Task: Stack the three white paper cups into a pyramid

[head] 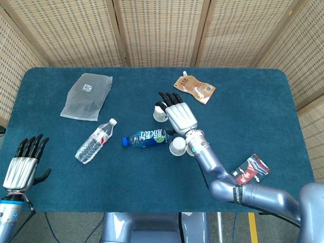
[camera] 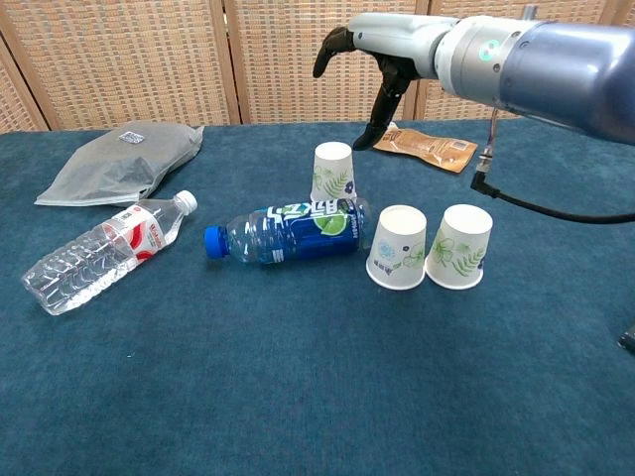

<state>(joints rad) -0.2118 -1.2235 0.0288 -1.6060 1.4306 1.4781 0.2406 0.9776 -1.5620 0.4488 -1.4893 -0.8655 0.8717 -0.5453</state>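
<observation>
Right hand (camera: pixel 382 45) above the far leaf-printed paper cup (camera: pixel 333 171), fingers spread, holding nothing, blue bottle (camera: pixel 288 231) just before that cup, label unreadable, left hand (head: pixel 23 164) fingers apart, idle

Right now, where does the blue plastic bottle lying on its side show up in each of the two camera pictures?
Head view: the blue plastic bottle lies just left of centre, cap pointing left, below the right hand.
Chest view: it lies mid-picture, cap left, in front of the lone white paper cup.
Shared landmark: the pair of white paper cups standing just right of the bottle's base.
</observation>
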